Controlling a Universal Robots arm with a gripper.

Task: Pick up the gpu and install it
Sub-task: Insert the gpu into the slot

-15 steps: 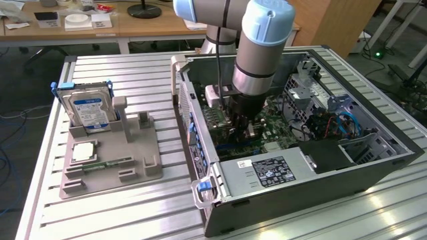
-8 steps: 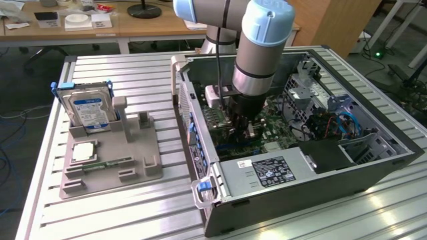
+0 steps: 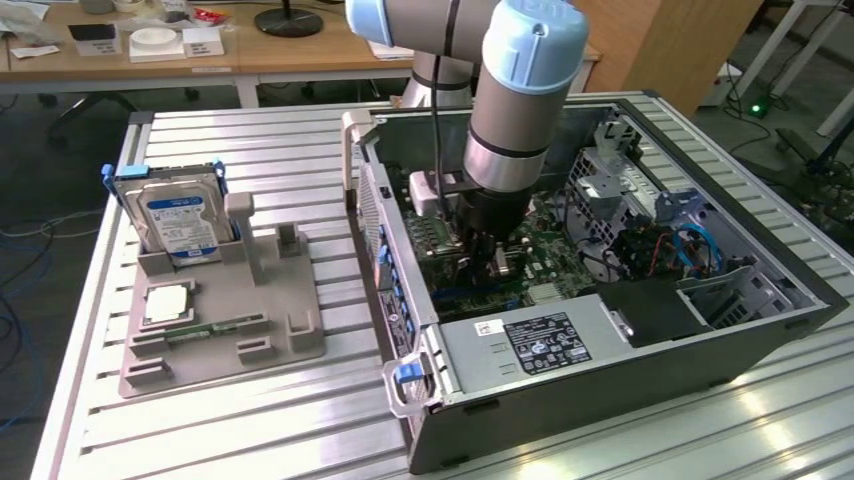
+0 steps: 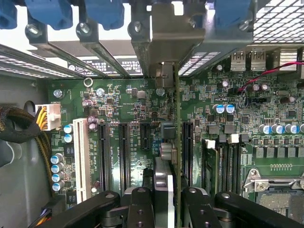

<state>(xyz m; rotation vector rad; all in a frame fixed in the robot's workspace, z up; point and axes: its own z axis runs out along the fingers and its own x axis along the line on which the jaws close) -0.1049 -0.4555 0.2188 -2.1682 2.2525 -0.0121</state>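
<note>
On the exterior view's left, at about nine o'clock from the computer case [image 3: 747, 330], the grey parts holder [image 3: 227, 320] carries the hard drive [image 3: 180, 225] standing upright and a small memory stick [image 3: 214, 327] held on its long edge toward the front. Moving right, the arm [image 3: 527, 110] reaches straight down into the open case, its gripper [image 3: 491, 255] low over the motherboard [image 3: 561, 265].

In the wrist view the gripper [image 4: 164, 190] is pinching the gpu [image 4: 176, 142] edge-on between its two dark fingers [image 4: 137, 204]. The card hangs directly under the claw, thin as a line, its long axis running toward twelve o'clock in that picture, parallel to the black expansion slots [image 4: 124, 152]. Its silver bracket [image 4: 178, 38] stands at the far end, against the case's rear slot openings. The card's lower edge appears to sit just over, or in, the slot line beside the slot [image 4: 188, 152] at three o'clock; I cannot tell whether it is seated.
</note>
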